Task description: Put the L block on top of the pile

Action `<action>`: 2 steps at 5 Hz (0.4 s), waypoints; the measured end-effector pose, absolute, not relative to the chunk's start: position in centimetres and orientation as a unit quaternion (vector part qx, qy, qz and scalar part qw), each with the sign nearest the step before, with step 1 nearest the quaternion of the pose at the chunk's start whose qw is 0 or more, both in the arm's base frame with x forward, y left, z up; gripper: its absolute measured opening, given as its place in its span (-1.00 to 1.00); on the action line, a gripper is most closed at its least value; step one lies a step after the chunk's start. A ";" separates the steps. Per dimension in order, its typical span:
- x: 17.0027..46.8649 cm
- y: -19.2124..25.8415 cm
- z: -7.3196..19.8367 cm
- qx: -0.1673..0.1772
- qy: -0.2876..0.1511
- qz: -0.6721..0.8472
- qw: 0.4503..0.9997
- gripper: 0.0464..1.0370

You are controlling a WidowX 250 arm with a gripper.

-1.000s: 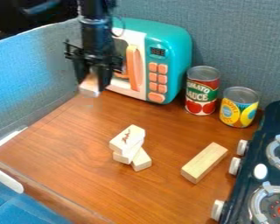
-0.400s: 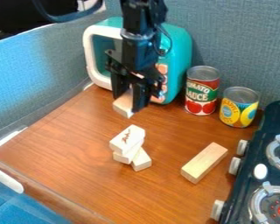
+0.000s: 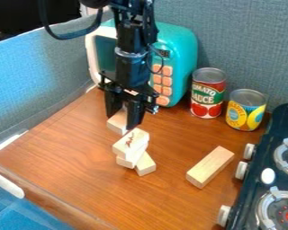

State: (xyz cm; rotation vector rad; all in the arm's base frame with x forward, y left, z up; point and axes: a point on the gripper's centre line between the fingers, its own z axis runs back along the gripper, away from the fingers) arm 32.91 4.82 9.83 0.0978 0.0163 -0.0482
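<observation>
The pale wooden block (image 3: 116, 122), clamped in the black two-finger gripper (image 3: 123, 119), needs centring over the pile of pale oblong blocks (image 3: 131, 143) just in front of it, then gentle, level lowering.

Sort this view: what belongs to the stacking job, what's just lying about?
Job:
- pale wooden block in black gripper
- stacked pale wooden blocks

Lying about:
- long pale wooden block
- red metal can
- yellow-blue can
- teal toy microwave
- dark toy stove

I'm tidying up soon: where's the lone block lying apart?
In the camera view, the lone block lies right of centre on the wooden table, between the pile and the stove.
</observation>
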 end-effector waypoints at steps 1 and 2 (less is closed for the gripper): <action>32.9 5.3 8.4 0.046 0.027 -0.018 0.998 0.02; 32.9 5.4 8.2 0.044 0.031 -0.015 0.998 0.02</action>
